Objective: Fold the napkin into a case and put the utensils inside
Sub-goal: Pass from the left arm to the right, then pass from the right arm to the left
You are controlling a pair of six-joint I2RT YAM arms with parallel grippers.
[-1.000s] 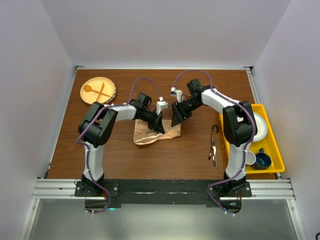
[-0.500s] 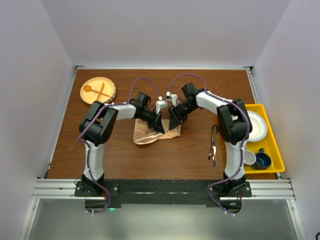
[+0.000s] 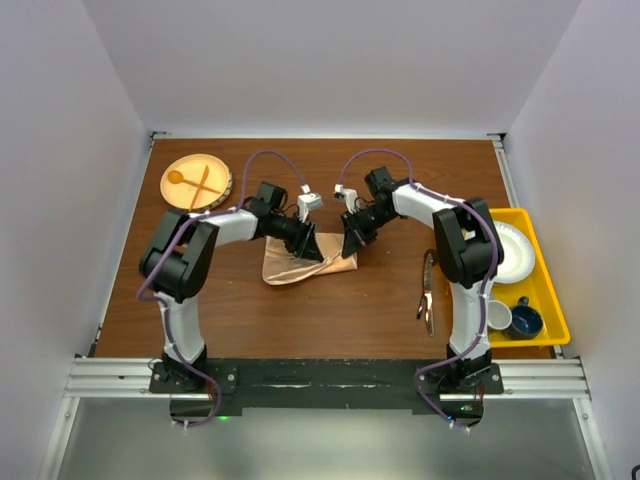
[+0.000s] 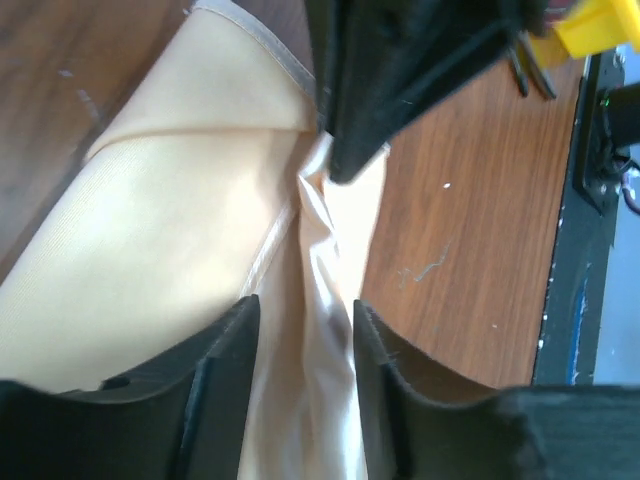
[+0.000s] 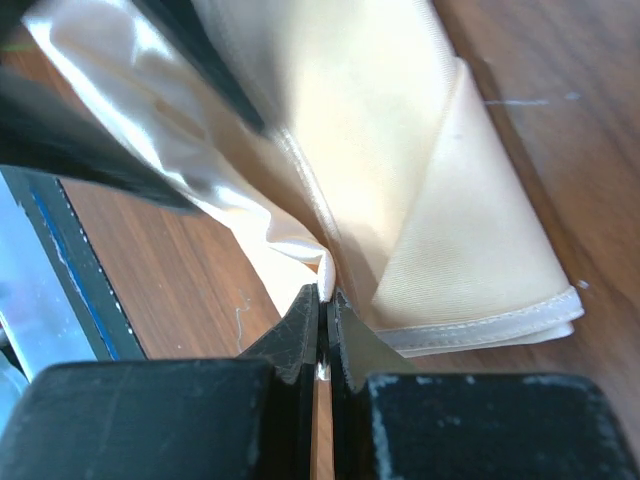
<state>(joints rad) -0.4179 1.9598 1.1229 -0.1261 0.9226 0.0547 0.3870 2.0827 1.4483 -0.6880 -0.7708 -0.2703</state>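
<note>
The peach-orange napkin (image 3: 296, 266) (image 4: 170, 230) (image 5: 470, 200) lies partly folded on the table's middle, with a raised crease running between both grippers. My right gripper (image 3: 350, 246) (image 5: 325, 295) is shut on the end of that crease, as the left wrist view also shows (image 4: 345, 160). My left gripper (image 3: 312, 248) (image 4: 303, 320) is open, its fingers (image 4: 225, 350) standing either side of the crease with small gaps. The dark utensils (image 3: 428, 292) lie on the table to the right, beside the yellow tray. No finished case shows.
A round wooden plate (image 3: 178, 196) with a pale wooden spoon and fork sits at the back left. The yellow tray (image 3: 552, 310) at the right edge holds a white plate (image 3: 516, 250), a white cup (image 3: 497, 316) and a blue cup (image 3: 525, 322).
My right gripper came down to the napkin and shut on its crease. My left gripper opened, letting go of the cloth, and its arm shifted slightly left.
</note>
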